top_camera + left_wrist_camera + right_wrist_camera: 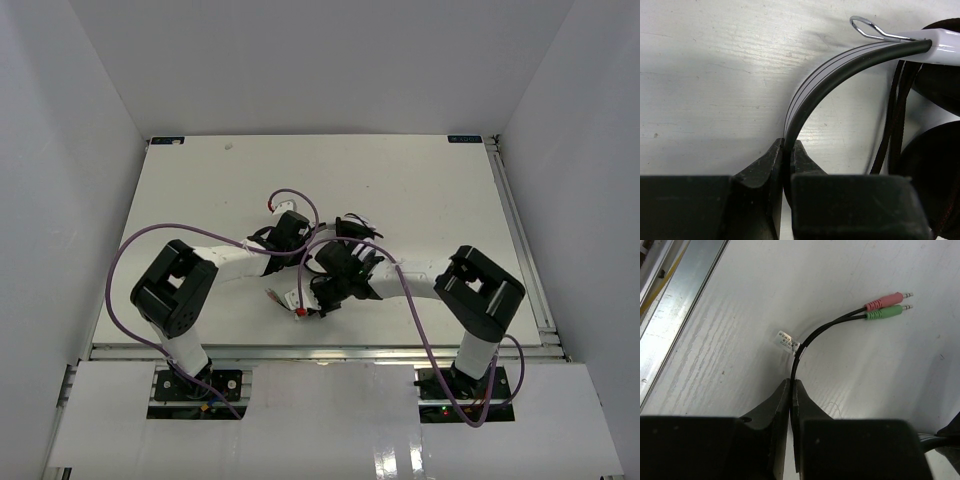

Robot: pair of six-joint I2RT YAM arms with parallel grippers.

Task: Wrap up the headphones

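The headphones (348, 232) lie in the middle of the table between my two arms. In the left wrist view my left gripper (789, 144) is shut on the white-and-black headband (840, 65), with the black earcups (935, 165) at the right and strands of the black cord (894, 115) hanging beside them. In the right wrist view my right gripper (792, 382) is shut on the thin black cord (815, 337) a little behind its end. The cord ends in a pink plug (885, 301) and a green plug (885, 313), and carries a small white tag (786, 341).
Thick purple robot cables (128, 262) loop over both arms and across the headphones. A metal rail (690, 290) runs along the table's near edge (320, 350), close to my right gripper (315, 298). White walls enclose the table on three sides.
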